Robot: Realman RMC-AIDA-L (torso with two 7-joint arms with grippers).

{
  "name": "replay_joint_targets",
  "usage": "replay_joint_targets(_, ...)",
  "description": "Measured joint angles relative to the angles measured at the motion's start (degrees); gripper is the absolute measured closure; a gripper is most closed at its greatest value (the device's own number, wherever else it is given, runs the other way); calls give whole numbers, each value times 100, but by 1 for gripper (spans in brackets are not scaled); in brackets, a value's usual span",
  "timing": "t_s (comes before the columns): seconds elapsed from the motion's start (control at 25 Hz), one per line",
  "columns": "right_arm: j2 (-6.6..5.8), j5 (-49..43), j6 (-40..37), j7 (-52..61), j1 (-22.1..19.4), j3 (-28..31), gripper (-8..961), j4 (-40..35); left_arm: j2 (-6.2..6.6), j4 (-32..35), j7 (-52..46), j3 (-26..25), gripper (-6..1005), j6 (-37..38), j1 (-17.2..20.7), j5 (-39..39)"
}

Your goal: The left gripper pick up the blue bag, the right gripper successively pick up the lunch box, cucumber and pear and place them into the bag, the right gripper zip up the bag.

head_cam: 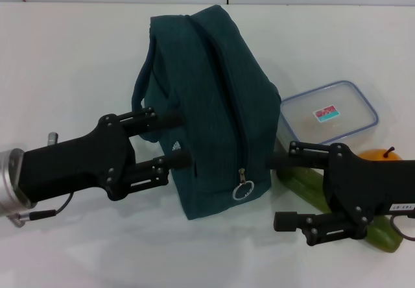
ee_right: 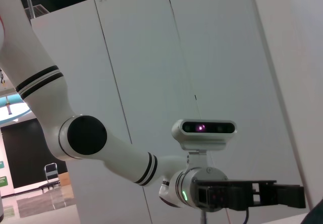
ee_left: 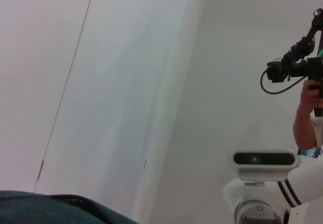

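A dark teal-blue fabric bag (head_cam: 214, 106) is seen standing upright on the white table, its carry handle arching over the left side. Its zipper is shown closed, running along the top and down the front edge, with a round metal ring pull hanging near the bottom. Just right of the bag, a clear rectangular lunch box (head_cam: 328, 115) with a blue-rimmed lid and a small red-and-teal sticker is laid flat. In front of the box, a long green cucumber (head_cam: 324, 194) is laid diagonally, partly hidden. An orange-yellow pear (head_cam: 382, 154) with a dark stem is seen beside it, mostly covered.
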Motion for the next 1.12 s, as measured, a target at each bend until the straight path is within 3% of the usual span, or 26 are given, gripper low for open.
replay_joint_targets(0.72, 1, -6, -14, 6, -14, 0, 110, 9, 0, -12, -53, -27, 329, -1, -2, 8)
replay_joint_targets(0.96, -4, 12, -22, 5, -67, 5, 110, 10, 108, 111, -950, -359, 332, -74, -63, -35)
replay_joint_targets(1.12, -14, 18, -23, -2, -162, 45, 111, 19, 215, 601, -2235, -389, 332, -191, -162, 49)
